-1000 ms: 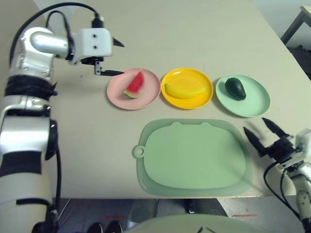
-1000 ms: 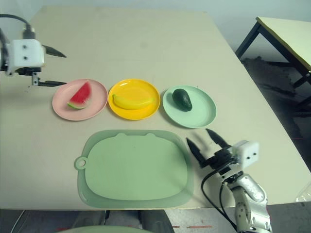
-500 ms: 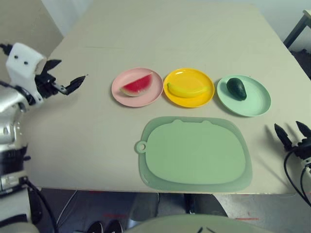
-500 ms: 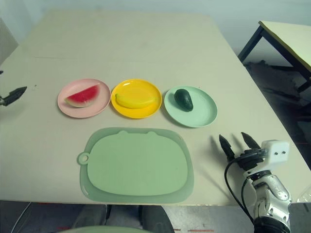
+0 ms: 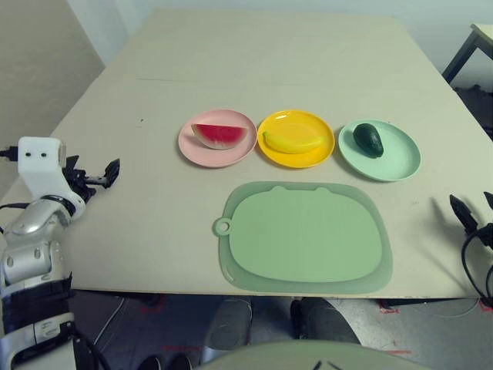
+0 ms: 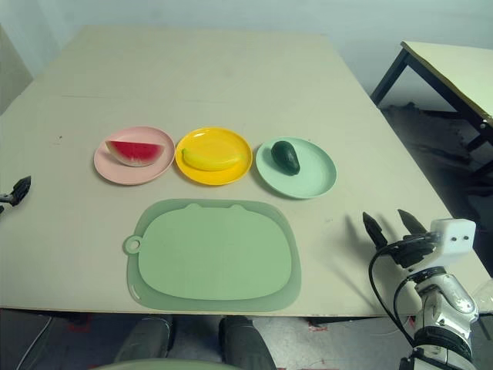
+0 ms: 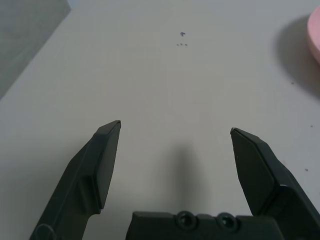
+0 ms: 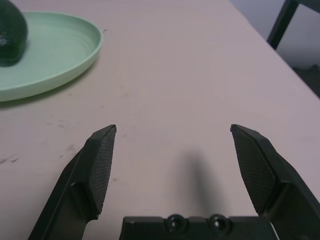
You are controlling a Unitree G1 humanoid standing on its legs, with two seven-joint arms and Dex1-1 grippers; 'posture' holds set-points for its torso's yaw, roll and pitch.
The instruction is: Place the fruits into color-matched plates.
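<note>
Evidently your sorting is complete: the watermelon wedge (image 5: 221, 135) lies in the pink plate (image 5: 192, 147), the banana (image 5: 292, 141) in the yellow plate (image 5: 296, 159), the avocado (image 5: 368, 139) in the mint green plate (image 5: 397, 160). The pale green mat (image 5: 306, 237) lies bare on the surface (image 5: 154, 223). Your left claw (image 5: 98, 176) sits spread and empty near the left edge; your right claw (image 6: 394, 229) sits spread and empty at the right, well apart from the plates. In my judgement no further placing is called for; you need only park both arms.
</note>
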